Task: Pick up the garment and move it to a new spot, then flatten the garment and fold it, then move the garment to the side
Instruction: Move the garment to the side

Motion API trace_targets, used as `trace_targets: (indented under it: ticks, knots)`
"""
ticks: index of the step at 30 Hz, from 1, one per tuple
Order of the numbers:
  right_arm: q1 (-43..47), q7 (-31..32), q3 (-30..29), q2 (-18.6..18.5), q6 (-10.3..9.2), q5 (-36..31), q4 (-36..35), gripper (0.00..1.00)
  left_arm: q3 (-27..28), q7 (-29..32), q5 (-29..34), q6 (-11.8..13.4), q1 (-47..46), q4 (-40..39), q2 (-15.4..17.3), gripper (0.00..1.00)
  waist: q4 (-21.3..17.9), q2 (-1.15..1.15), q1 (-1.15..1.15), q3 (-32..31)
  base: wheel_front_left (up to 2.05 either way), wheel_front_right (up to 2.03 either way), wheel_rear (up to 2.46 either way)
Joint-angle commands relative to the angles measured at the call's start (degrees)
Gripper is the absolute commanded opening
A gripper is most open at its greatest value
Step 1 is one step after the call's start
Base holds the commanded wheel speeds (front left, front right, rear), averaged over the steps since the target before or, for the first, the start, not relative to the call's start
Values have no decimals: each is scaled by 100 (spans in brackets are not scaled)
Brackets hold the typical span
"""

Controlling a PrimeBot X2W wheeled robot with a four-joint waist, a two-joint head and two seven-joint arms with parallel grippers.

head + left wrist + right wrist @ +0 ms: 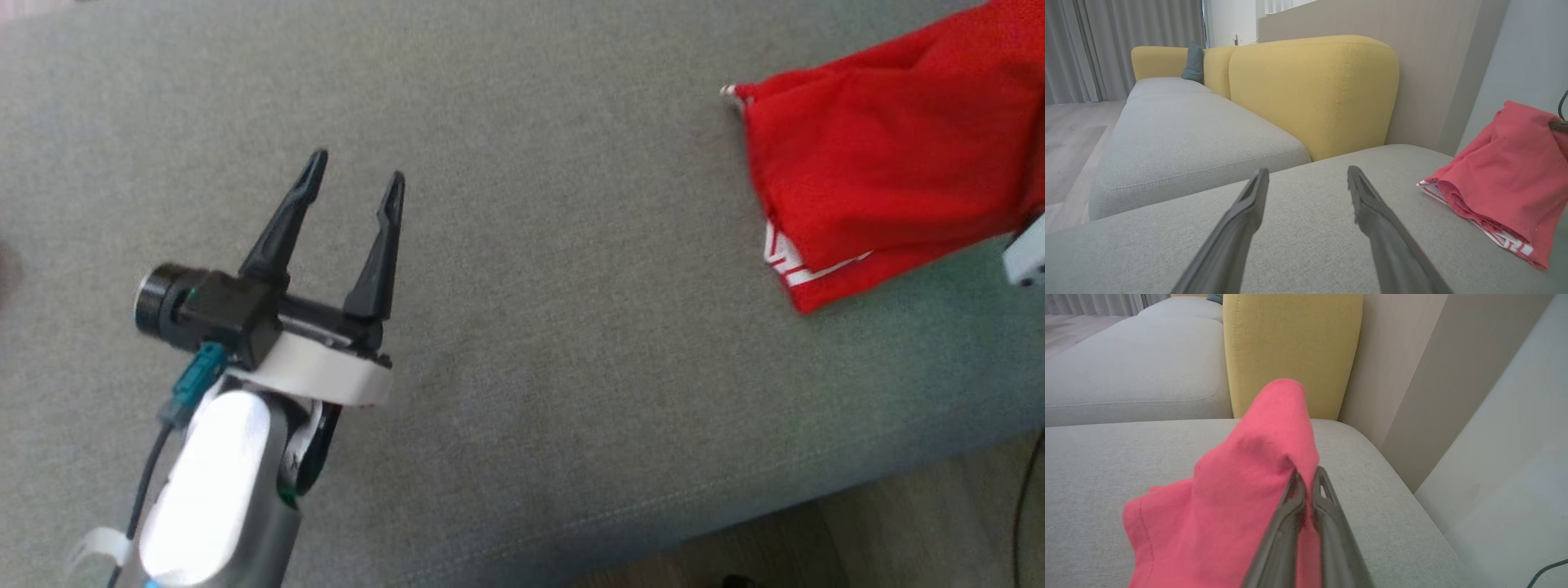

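Observation:
The garment (890,155) is red cloth with white stripes at its hem, bunched at the upper right of the grey sofa seat (571,269). In the right wrist view my right gripper (1308,475) is shut on a fold of the garment (1241,490), which is lifted into a peak above the seat. My left gripper (359,171) hovers open over the seat's left part with nothing between its fingers, well apart from the cloth. The left wrist view has the garment (1506,179) to the right of my open left gripper (1308,175).
A yellow backrest (1310,94) stands behind the seat, beside a beige wall panel (1433,69). A second grey seat cushion (1180,134) lies to the left with a teal pillow (1193,63). The seat's front edge and wooden floor (898,531) are at lower right.

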Motion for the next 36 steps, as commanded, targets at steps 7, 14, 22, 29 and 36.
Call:
trace_targets:
  ticks: [7,14,22,29,36]
  knots:
    - [-348,-147,-440,-236,-5,-279,-154,0,83,-30,146,-90,-525,-395,120,100,28,0,0,565,0,0,0]
    - [-498,-216,-906,-41,-5,-871,117,0,-13,-29,229,-161,-842,-539,189,100,93,0,0,1065,0,0,0]
    - [-564,-637,-1535,409,-5,-1570,530,100,-78,-30,226,-219,-1047,-522,240,100,132,0,0,1434,0,0,0]
    - [-318,-1004,-2197,849,-5,-1886,451,100,-44,-30,164,-214,-1018,-444,243,100,182,0,0,1290,0,0,0]
    - [451,-1199,-2033,1441,-5,-1792,-360,100,135,-30,21,-73,-604,-324,154,100,333,0,0,702,0,0,0]
